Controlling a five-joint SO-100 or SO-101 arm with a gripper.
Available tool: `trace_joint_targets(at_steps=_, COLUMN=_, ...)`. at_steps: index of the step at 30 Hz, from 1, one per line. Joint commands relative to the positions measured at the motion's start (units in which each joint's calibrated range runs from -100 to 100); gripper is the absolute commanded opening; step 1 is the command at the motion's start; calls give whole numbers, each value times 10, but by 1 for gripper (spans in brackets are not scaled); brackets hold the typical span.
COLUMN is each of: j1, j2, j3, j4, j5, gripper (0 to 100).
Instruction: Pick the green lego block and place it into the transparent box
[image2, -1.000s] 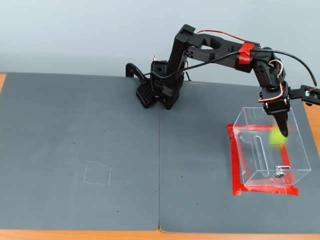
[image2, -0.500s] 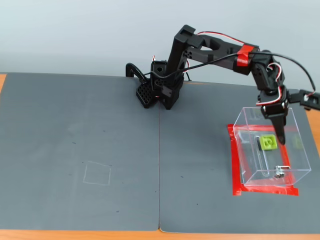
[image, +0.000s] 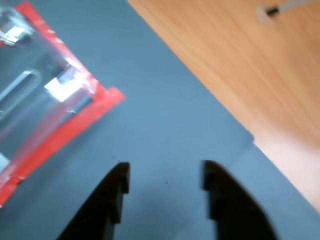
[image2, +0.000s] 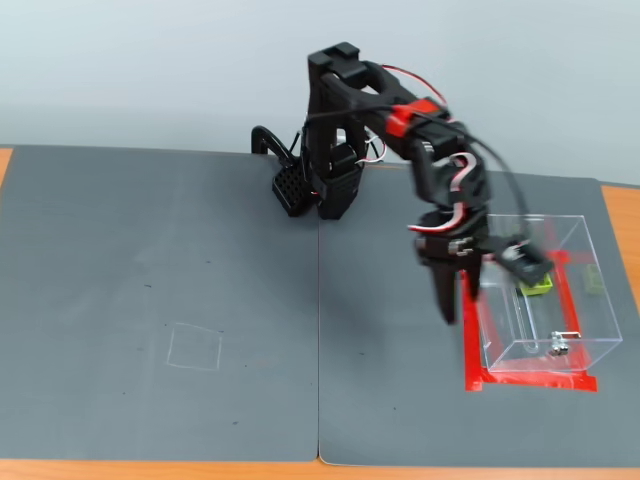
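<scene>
The green lego block (image2: 538, 285) lies inside the transparent box (image2: 545, 352) at the right of the fixed view, on the box floor near its far side. My gripper (image2: 459, 320) points down just outside the box's left wall, over the grey mat. In the wrist view my gripper (image: 165, 175) is open, with only bare mat between its two black fingers (image: 112, 192). The box also shows in the wrist view (image: 30, 95) at the upper left, blurred. The block is not visible there.
A red tape outline (image2: 530, 381) frames the box's footprint and shows in the wrist view (image: 87, 117). Two grey mats (image2: 160, 260) cover the table, with a faint drawn square (image2: 195, 347) on the left one. Wooden tabletop (image: 240, 65) lies beyond the mat edge. The arm base (image2: 322, 185) stands at the back.
</scene>
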Motion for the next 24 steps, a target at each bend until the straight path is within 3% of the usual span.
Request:
trace_joint_targets(at_steps=1, j1=56, j2=-84, j3=49, j4=-6, j5=2, gripper=8)
trace_joint_targets(at_steps=9, j1=135, j2=-204, j3=170, j4=-6, j5=-2, gripper=2)
trace_joint_targets(at_steps=24, j1=219, j2=-525, j3=482, j4=-9, j5=-4, gripper=2)
